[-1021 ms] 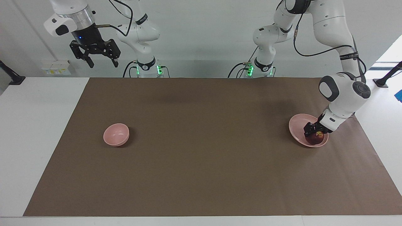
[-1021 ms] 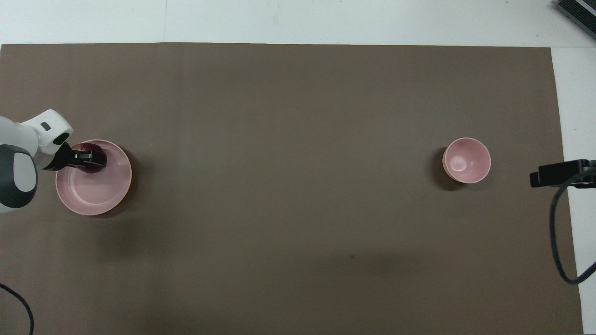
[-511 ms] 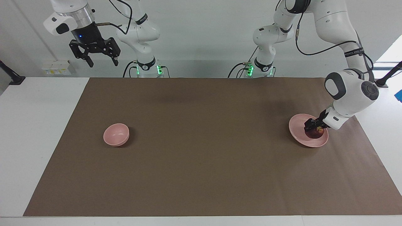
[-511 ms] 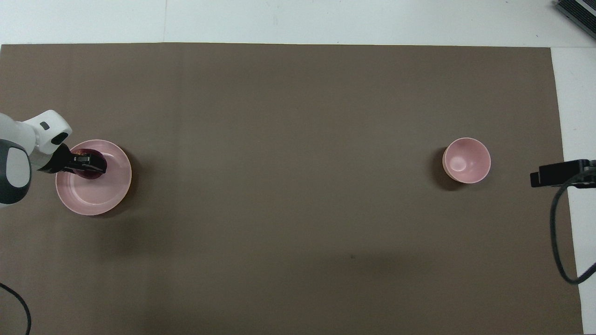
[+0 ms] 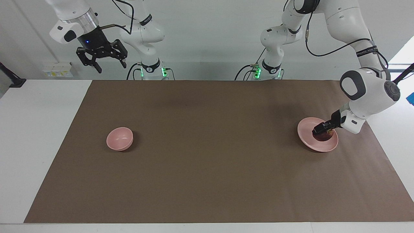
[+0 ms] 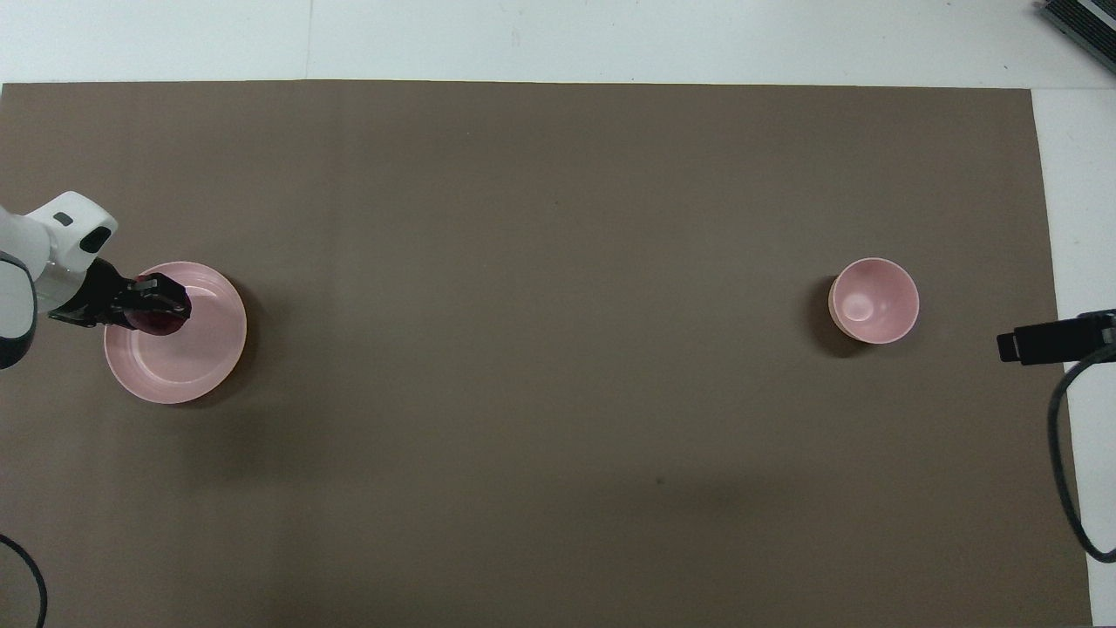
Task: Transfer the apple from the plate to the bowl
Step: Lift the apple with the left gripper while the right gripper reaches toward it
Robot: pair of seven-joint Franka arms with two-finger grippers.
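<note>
The small dark red-maroon apple, clamped by the left gripper over the wide pale pink plate, could be dropped on the long carry to the small deep pink bowl, while the right gripper waits with fingers apart.

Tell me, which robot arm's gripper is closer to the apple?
The left. The left gripper is clamped on the apple over the plate; the right gripper waits, raised at the other end.

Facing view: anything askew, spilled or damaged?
Nothing stands out. The left hand is shut on the apple over the plate; the bowl sits upright, and the right hand waits, raised and open.
</note>
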